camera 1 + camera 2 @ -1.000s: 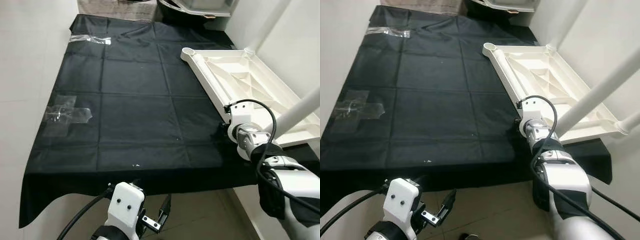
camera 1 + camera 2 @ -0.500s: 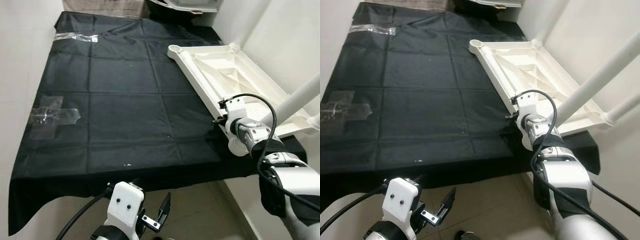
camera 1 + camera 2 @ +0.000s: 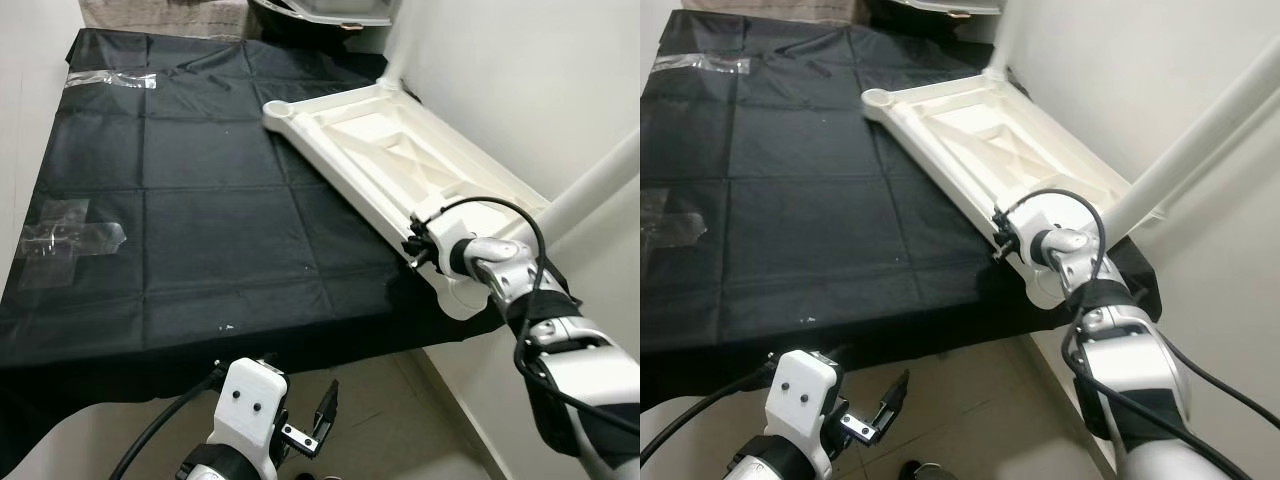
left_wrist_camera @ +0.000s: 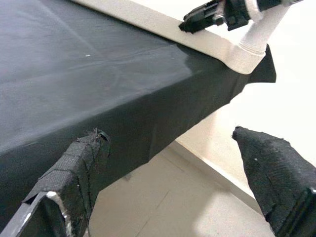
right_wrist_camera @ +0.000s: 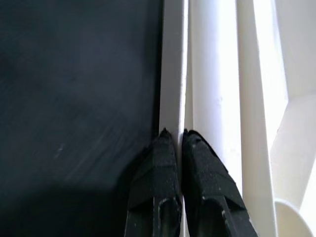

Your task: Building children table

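The right gripper (image 5: 178, 136), fingers pinched on the near edge of the tabletop (image 3: 400, 160), should swing it round slowly, keeping it on the cloth.

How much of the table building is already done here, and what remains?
Done: the upside-down tabletop lies on the black cloth, with three legs fitted, two along its wall side and one at the near cloth-side corner. In hand: the right gripper pinches the tabletop's near rim. Left: the far cloth-side corner socket looks empty. The left gripper hangs open.

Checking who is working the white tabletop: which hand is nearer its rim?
Right. The right hand pinches the rim of the upside-down white tabletop. The left hand hangs open below the black cloth's near edge, well away.
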